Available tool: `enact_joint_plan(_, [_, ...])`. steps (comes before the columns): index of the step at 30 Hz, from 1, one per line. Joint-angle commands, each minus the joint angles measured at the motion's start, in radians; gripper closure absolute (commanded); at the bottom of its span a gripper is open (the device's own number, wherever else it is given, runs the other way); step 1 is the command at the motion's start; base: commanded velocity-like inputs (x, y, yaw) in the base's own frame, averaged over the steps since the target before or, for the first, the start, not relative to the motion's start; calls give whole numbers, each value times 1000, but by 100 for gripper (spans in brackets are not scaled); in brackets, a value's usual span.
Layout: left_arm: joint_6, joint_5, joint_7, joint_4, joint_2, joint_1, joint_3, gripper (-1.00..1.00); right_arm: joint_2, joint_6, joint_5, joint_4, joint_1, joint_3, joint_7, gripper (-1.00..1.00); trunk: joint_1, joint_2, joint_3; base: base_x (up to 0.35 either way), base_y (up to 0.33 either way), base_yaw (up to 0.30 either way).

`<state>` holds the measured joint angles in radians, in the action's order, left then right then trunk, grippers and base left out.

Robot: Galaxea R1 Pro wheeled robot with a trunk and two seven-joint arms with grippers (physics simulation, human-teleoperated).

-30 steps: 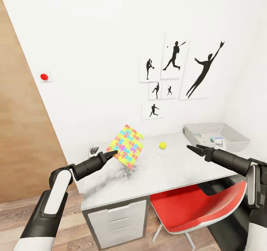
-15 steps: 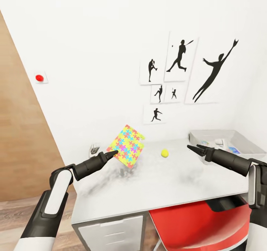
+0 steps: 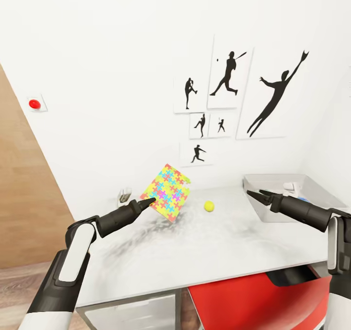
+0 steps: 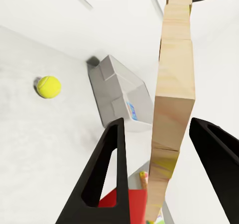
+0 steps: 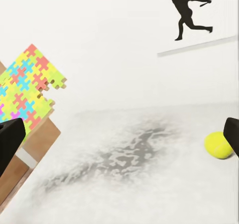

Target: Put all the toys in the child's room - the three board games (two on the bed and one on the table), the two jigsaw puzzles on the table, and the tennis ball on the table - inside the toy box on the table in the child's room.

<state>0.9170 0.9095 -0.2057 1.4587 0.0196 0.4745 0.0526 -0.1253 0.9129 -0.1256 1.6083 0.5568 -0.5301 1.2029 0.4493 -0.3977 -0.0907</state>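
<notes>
Meanwhile the head view has shifted over 1 s — base closing on the table (image 3: 204, 257). Left gripper (image 3: 149, 201) stays clamped on 1 jigsaw puzzle (image 3: 166, 192), held aloft; right gripper (image 3: 254, 194) parted, empty. Toy box (image 3: 257, 208) nearer; tennis ball (image 3: 209, 205) between.

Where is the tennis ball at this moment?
In the head view, the tennis ball lies on the table, about midway between the jigsaw puzzle held up by the left gripper and the toy box at the right.

jigsaw puzzle (image 3: 166, 192) above the table (image 3: 204, 252) at left, tennis ball (image 3: 209, 206) mid-table, toy box (image 3: 273, 186) at right
</notes>
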Motion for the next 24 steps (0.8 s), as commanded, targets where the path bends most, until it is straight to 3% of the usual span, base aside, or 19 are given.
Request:
enact_joint_plan(1, [6, -6, -7, 0, 1, 1, 3, 100, -1, 6, -9, 1, 2, -2, 13, -100, 1, -2, -2, 14, -26, -41])
enact_joint_plan(8, [6, -6, -8, 0, 1, 1, 3, 100, -1, 6, -8, 1, 2, -2, 16, -100, 1, -2, -1, 8, -31, -22])
enact_joint_plan(24, [6, -6, -7, 0, 1, 1, 3, 100, 0, 6, -8, 1, 2, 0, 11, -100, 1, -2, 0, 1, -204, -2])
